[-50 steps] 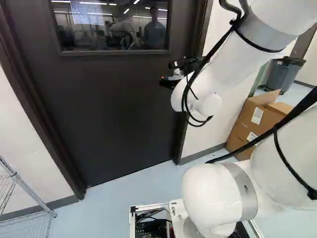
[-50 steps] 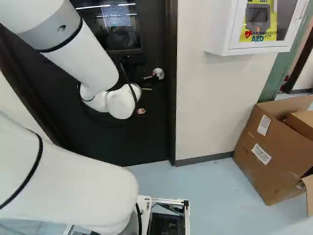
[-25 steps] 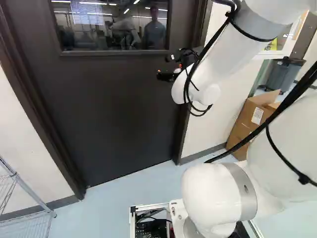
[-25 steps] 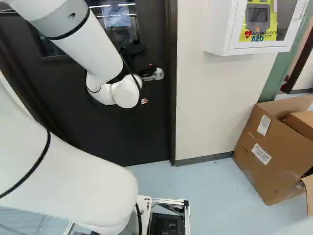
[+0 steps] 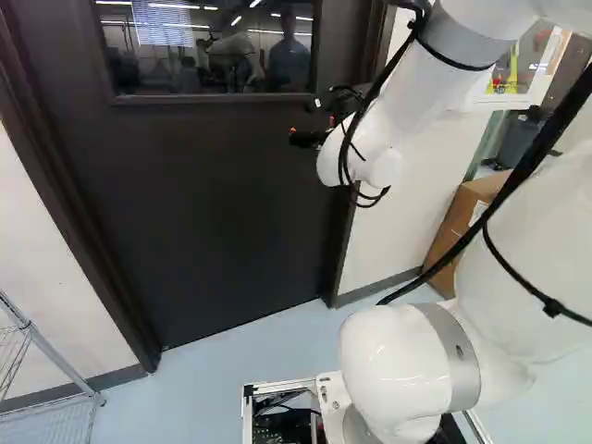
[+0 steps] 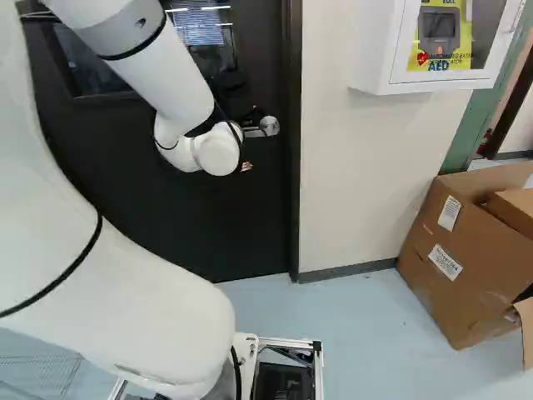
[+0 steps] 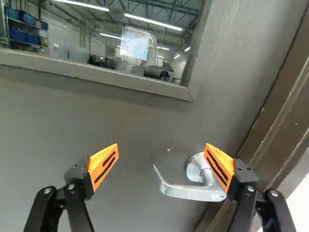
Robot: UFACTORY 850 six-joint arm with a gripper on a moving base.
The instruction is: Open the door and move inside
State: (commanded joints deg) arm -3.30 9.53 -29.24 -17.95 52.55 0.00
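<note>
fingers (image 7: 103, 166) wide, holding nothing | lever handle (image 7: 190, 192) ahead, off-centre | risk: advancing misaligned could jam one finger against its pivot, leaving the door (image 7: 120, 125) latched

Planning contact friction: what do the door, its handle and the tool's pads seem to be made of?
Door: probably painted metal, dark, low sheen; smooth flat face, though painted wood isn't ruled out.
Handle: metal, satin or brushed; silver-grey with soft highlights.
Pads: moulded rubber or plastic, matte orange; fine ribs and slots. Can't tell which.
</note>
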